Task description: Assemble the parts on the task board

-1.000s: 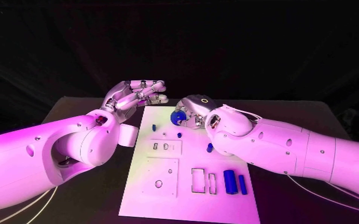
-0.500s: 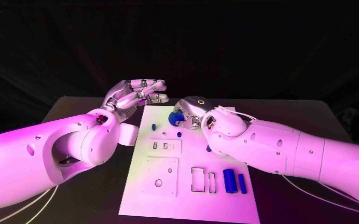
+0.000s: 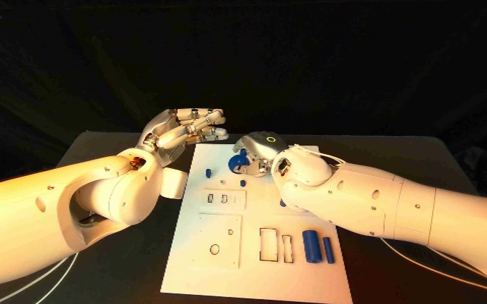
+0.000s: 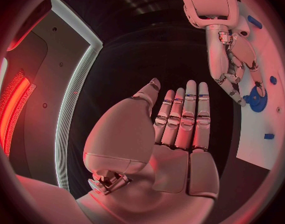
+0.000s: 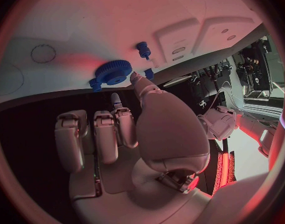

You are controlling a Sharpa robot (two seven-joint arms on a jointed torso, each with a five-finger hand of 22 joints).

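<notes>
A: What has been displaced since the earlier frames?

B: The right arm has been shifted only slightly, and part of the task board's far right side is still covered by it. The left arm and the parts lying on the board are seen unchanged.

A: How are the items laid out, largest first?

B: The worktop (image 3: 416, 150) carries the task board, whose long axis runs away from the robot. The left hand (image 3: 183, 129) is held off the board's far left corner, holding nothing; in the left wrist view its fingers are seen extended side by side. The right hand (image 3: 260, 153) is set over the board's far end, and the blue gear (image 3: 241, 162) is pinched at its fingertips.

A: Which relation governs the coming move?

B: The gear is seen at the tips of the right hand, close over the board; whether it touches the surface cannot be told. The right hand is therefore the nearer one. In the right wrist view the gear (image 5: 113, 72) is seen with its flat face toward the board, its axis roughly square to it. A small blue peg (image 5: 142, 49) stands just beside it.
</notes>
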